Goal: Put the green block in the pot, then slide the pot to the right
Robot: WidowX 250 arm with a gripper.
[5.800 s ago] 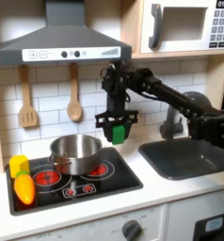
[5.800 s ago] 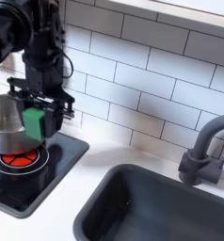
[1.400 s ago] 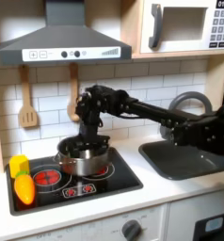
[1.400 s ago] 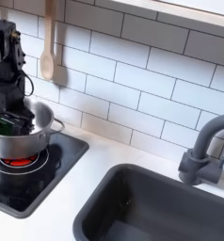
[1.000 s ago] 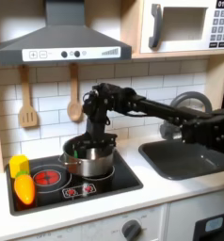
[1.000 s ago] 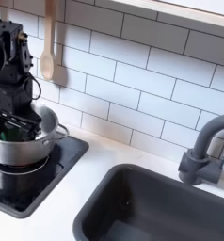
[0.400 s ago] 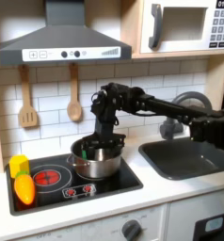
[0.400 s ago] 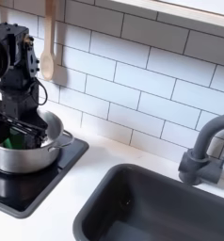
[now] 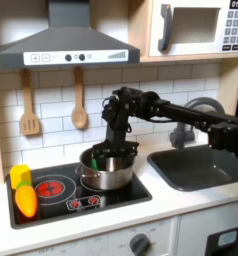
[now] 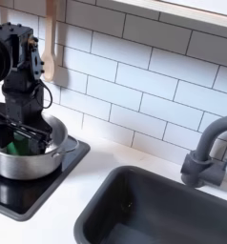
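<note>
Your first exterior view takes in the whole play kitchen: the pot (image 9: 108, 172) sits on the black cooktop (image 9: 76, 192) toward that view's right end, over the right burner, with the yellow block (image 9: 21, 176) and the orange carrot toy (image 9: 26, 200) at the first exterior view's left edge of the cooktop, well apart from the pot. Two wooden utensils (image 9: 29, 105) hang on the tiled wall under the hood, and the dark sink basin (image 9: 201, 166) lies to the first exterior view's right.

Your second exterior view comes in closer. There the pot (image 10: 28, 158) shows as a shiny silver round vessel with low straight walls and a small side handle, standing upright with its mouth up. Inside it you can see the green block (image 10: 17, 146), a small bright green piece low against the inner wall; its long axis cannot be told. The gripper (image 10: 26, 133) reaches down into the pot's mouth, its fingers (image 10: 47, 141) spread apart, one near the rim. The faucet (image 10: 203, 152) stands beside the sink (image 10: 173, 214).
</note>
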